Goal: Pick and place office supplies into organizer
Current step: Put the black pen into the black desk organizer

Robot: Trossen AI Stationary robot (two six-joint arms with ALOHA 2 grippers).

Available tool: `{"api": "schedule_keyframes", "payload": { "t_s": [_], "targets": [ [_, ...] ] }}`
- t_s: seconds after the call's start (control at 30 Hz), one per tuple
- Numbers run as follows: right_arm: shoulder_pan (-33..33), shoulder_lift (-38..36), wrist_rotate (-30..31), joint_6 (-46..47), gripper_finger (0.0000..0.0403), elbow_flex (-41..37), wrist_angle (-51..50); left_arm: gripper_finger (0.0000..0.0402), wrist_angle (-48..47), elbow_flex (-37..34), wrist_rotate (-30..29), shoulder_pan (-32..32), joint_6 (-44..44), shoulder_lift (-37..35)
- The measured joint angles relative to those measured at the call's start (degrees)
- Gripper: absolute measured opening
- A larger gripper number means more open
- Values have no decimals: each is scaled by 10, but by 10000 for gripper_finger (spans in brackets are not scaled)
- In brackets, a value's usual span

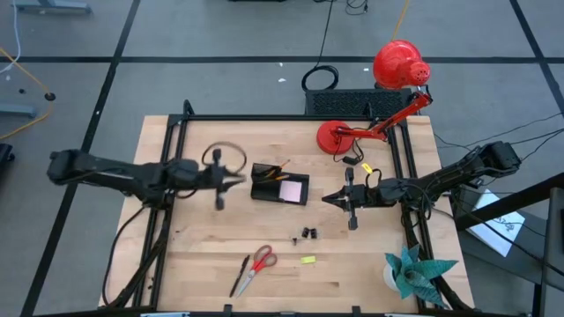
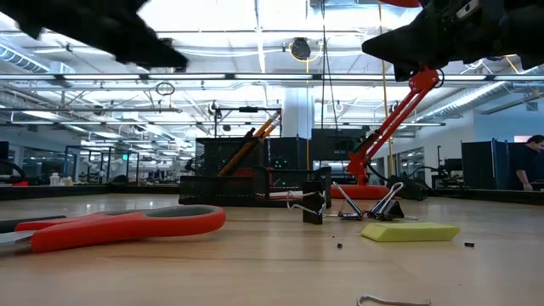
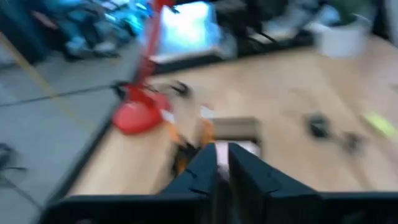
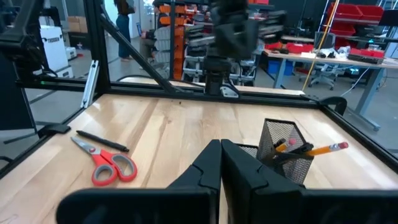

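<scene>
The black mesh organizer [image 1: 279, 186] stands mid-table, with orange pencils [image 1: 273, 168] in its cup and a pink sticky pad [image 1: 292, 190] in its tray. Red-handled scissors [image 1: 257, 263] and a black pen [image 1: 240, 276] lie near the front edge. A yellow piece [image 1: 307, 260] lies to their right, and two black clips [image 1: 307, 233] sit just behind it. My left gripper [image 1: 240, 179] hovers just left of the organizer, fingers nearly together and empty. My right gripper [image 1: 326, 200] hovers just right of it, shut and empty. In the right wrist view the organizer [image 4: 283, 152] and scissors [image 4: 107, 163] show ahead.
A red desk lamp [image 1: 370, 123] stands at the far right, its base [image 1: 337, 136] on the table. A teal paper plant [image 1: 412, 271] sits at the near right corner. A black frame [image 1: 176, 150] borders the table. Bare wood lies between the organizer and the scissors.
</scene>
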Motion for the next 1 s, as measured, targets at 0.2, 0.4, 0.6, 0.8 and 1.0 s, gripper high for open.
{"api": "schedule_keyframes", "payload": {
  "t_s": [0.2,0.4,0.6,0.8,1.0],
  "targets": [
    [0,0,0,14,4,0,-2,10,-111,-21,-2,-106,-80,-52],
    [0,0,0,31,4,0,-9,4,59,-128,-4,-178,-140,-32],
    [0,0,0,30,4,0,-11,4,194,-195,-50,-232,-292,27],
    [0,0,0,29,4,0,-11,5,193,-169,-102,-294,-361,150],
    [0,0,0,29,4,0,-20,7,228,-162,-247,-304,-349,238]
  ]
}}
